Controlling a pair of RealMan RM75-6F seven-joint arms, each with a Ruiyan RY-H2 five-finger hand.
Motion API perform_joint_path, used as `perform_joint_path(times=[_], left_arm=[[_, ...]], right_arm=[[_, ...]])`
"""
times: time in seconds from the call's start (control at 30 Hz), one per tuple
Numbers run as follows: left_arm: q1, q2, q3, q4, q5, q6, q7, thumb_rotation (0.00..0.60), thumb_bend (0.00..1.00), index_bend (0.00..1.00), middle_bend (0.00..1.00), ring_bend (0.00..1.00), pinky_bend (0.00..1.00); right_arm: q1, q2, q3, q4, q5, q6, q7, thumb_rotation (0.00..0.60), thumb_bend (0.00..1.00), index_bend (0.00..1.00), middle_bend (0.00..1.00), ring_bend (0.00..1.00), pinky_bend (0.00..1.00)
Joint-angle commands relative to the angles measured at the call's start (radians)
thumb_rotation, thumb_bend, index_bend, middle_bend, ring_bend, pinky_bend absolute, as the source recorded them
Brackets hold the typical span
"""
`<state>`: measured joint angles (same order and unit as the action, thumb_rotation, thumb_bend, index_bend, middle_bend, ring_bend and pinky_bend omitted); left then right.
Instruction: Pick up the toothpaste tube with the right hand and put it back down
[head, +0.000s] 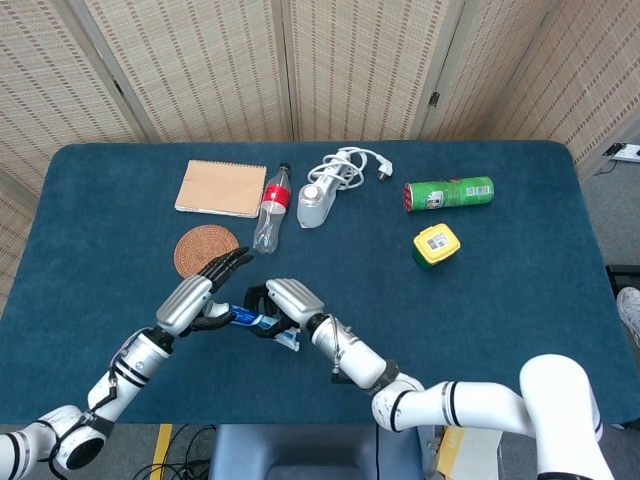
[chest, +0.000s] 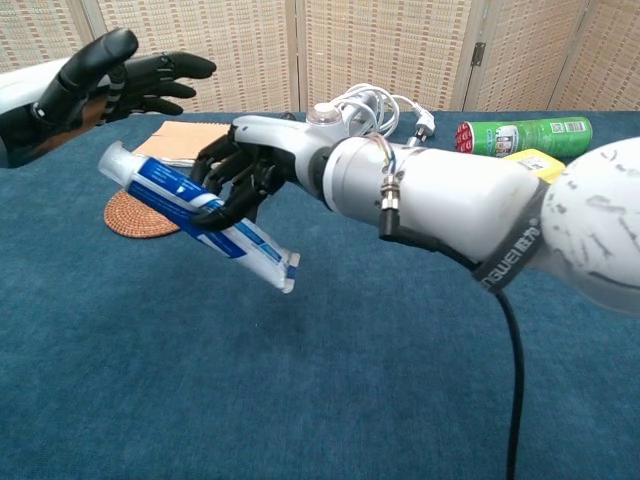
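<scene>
Right hand (chest: 235, 180): fingers wrapped round the toothpaste tube (chest: 195, 213), holding it tilted, clear above the blue surface (chest: 300, 400), near left.
Left hand (chest: 120, 75): empty, fingers spread, just beside the cap end.
Next: likely lowering it flat.

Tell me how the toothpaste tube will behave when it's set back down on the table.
The toothpaste tube looks soft-walled, so it may dent under the right hand. Its flat crimped end should probably keep it from rolling on the blue table. It hangs tilted, so the low end likely lands first.
</scene>
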<state>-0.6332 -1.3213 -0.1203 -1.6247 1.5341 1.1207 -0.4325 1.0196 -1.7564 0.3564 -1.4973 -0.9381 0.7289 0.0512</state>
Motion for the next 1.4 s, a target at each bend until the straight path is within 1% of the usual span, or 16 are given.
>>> perform_joint_path(times=[0.03, 0.2, 0.37, 0.53, 0.67, 0.73, 0.8, 0.83, 0.87, 0.93, 1.03, 1.13, 1.2, 1.3, 1.37, 1.4], left_arm=[[0.009, 0.01, 0.011, 0.002, 0.006, 0.009, 0.0, 0.0, 0.0, 0.0, 0.0, 0.0, 0.1], [0.023, 0.02, 0.021, 0.005, 0.004, 0.022, 0.0, 0.0, 0.0, 0.0, 0.0, 0.0, 0.1], [0.036, 0.025, 0.02, 0.009, -0.01, 0.034, -0.01, 0.0, 0.0, 0.0, 0.0, 0.0, 0.1], [0.044, 0.026, 0.017, 0.014, -0.026, 0.038, -0.008, 0.0, 0.0, 0.0, 0.0, 0.0, 0.1], [0.051, 0.026, 0.016, 0.014, -0.035, 0.042, -0.002, 0.0, 0.0, 0.0, 0.0, 0.0, 0.1], [0.054, 0.025, 0.015, 0.014, -0.039, 0.043, 0.001, 0.0, 0.0, 0.0, 0.0, 0.0, 0.1], [0.057, 0.025, 0.014, 0.013, -0.042, 0.045, 0.004, 0.0, 0.0, 0.0, 0.0, 0.0, 0.1], [0.059, 0.024, 0.013, 0.014, -0.044, 0.047, 0.006, 0.0, 0.0, 0.0, 0.0, 0.0, 0.1], [0.06, 0.024, 0.013, 0.014, -0.046, 0.049, 0.007, 0.0, 0.0, 0.0, 0.0, 0.0, 0.1], [0.063, 0.024, 0.011, 0.014, -0.05, 0.051, 0.008, 0.0, 0.0, 0.0, 0.0, 0.0, 0.1], [0.066, 0.025, 0.009, 0.015, -0.055, 0.05, 0.009, 0.0, 0.0, 0.0, 0.0, 0.0, 0.1], [0.07, 0.026, 0.004, 0.018, -0.062, 0.054, 0.008, 0.0, 0.0, 0.0, 0.0, 0.0, 0.1], [0.074, 0.028, 0.0, 0.021, -0.068, 0.058, 0.007, 0.0, 0.0, 0.0, 0.0, 0.0, 0.1], [0.086, 0.034, -0.009, 0.025, -0.089, 0.067, 0.004, 0.007, 0.0, 0.0, 0.0, 0.0, 0.1], [0.101, 0.034, -0.025, 0.022, -0.127, 0.084, 0.02, 0.081, 0.0, 0.0, 0.0, 0.0, 0.1], [0.108, 0.032, -0.033, 0.024, -0.14, 0.096, 0.025, 0.134, 0.0, 0.0, 0.0, 0.0, 0.1]], right_arm=[[-0.008, 0.089, -0.047, -0.038, 0.005, -0.038, -0.057, 0.6, 0.62, 0.74, 0.71, 0.6, 0.51], [0.01, 0.217, -0.113, -0.065, -0.009, -0.095, -0.159, 0.6, 0.59, 0.74, 0.7, 0.6, 0.51], [0.04, 0.315, -0.182, -0.069, -0.039, -0.144, -0.255, 0.6, 0.5, 0.74, 0.67, 0.58, 0.51], [0.05, 0.337, -0.243, -0.033, -0.093, -0.123, -0.344, 0.6, 0.47, 0.74, 0.62, 0.53, 0.49], [0.04, 0.331, -0.265, -0.001, -0.119, -0.104, -0.356, 0.6, 0.43, 0.73, 0.58, 0.5, 0.46], [0.034, 0.323, -0.278, 0.023, -0.141, -0.086, -0.371, 0.6, 0.42, 0.71, 0.54, 0.48, 0.45], [0.026, 0.317, -0.284, 0.035, -0.146, -0.077, -0.37, 0.6, 0.4, 0.66, 0.51, 0.45, 0.44], [0.024, 0.32, -0.289, 0.039, -0.142, -0.081, -0.372, 0.6, 0.38, 0.61, 0.48, 0.43, 0.43], [0.023, 0.322, -0.291, 0.041, -0.141, -0.082, -0.375, 0.6, 0.37, 0.56, 0.45, 0.41, 0.42], [0.018, 0.324, -0.294, 0.041, -0.14, -0.077, -0.375, 0.6, 0.32, 0.39, 0.37, 0.36, 0.39], [0.014, 0.334, -0.294, 0.03, -0.132, -0.082, -0.368, 0.6, 0.28, 0.22, 0.29, 0.28, 0.34], [0.006, 0.352, -0.288, 0.01, -0.132, -0.076, -0.351, 0.6, 0.27, 0.08, 0.21, 0.22, 0.31], [-0.007, 0.366, -0.28, -0.005, -0.139, -0.057, -0.334, 0.6, 0.27, 0.03, 0.18, 0.2, 0.31], [-0.043, 0.409, -0.268, -0.048, -0.16, -0.011, -0.288, 0.6, 0.27, 0.02, 0.16, 0.18, 0.31], [-0.076, 0.453, -0.266, -0.081, -0.182, 0.022, -0.246, 0.6, 0.28, 0.02, 0.18, 0.18, 0.31], [-0.092, 0.475, -0.266, -0.097, -0.189, 0.031, -0.221, 0.6, 0.29, 0.02, 0.2, 0.18, 0.31]])
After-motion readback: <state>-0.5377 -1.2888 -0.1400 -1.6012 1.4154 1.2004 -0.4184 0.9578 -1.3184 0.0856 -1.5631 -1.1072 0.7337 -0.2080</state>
